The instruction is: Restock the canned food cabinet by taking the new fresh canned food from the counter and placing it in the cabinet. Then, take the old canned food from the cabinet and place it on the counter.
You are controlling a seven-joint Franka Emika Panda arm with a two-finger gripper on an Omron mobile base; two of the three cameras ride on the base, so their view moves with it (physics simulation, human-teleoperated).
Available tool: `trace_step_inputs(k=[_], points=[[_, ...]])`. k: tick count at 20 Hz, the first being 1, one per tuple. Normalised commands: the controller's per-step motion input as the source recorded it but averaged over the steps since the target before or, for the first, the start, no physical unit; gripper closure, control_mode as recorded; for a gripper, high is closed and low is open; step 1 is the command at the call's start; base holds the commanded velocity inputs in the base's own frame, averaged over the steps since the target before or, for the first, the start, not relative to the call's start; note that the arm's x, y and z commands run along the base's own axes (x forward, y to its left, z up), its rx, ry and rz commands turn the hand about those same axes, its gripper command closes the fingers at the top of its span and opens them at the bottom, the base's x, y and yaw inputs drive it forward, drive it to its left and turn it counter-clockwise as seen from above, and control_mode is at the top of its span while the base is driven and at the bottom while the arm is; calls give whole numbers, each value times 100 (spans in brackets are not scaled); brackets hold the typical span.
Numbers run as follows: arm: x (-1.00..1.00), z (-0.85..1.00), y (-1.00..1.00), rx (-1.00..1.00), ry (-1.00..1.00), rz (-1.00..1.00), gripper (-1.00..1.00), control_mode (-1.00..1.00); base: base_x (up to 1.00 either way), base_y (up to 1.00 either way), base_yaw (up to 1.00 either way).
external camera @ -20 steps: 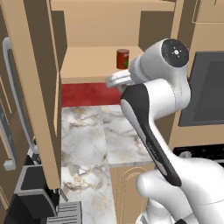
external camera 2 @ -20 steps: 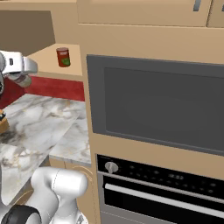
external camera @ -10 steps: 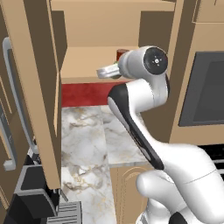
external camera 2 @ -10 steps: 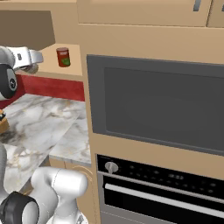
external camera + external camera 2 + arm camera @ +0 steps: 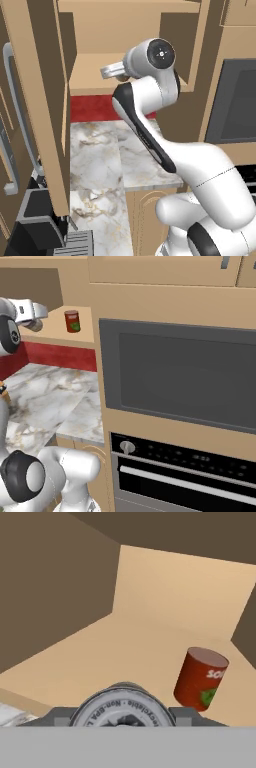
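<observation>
The hand [image 5: 125,722] has swung left into the cabinet [image 5: 150,612], gripping the new tin [image 5: 122,709], half cut off, near the shelf's front edge; the old can [image 5: 200,678] stands deeper right.

The old canned food [image 5: 72,321] stands upright on the cabinet [image 5: 55,336] shelf at about ten o'clock. At nine o'clock from it, near but apart, the gripper [image 5: 34,320] reaches in over the shelf, its tips hard to make out. Below lies the counter [image 5: 45,401]. A dark microwave [image 5: 180,376] sits at three o'clock, an oven [image 5: 185,471] at five.
</observation>
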Motion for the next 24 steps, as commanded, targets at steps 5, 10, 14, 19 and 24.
trace_step_inputs(k=[5,10,14,19,24], points=[[4,-10,0,-1,13,0,100,-100,0,0,0],[8,-19,0,0,10,0,100,-100,0,0,0],[27,0,2,0,4,0,100,-100,0,0,0],[46,0,17,0,0,0,100,-100,0,0,0],[40,-12,16,-3,0,0,100,-100,0,0,0]])
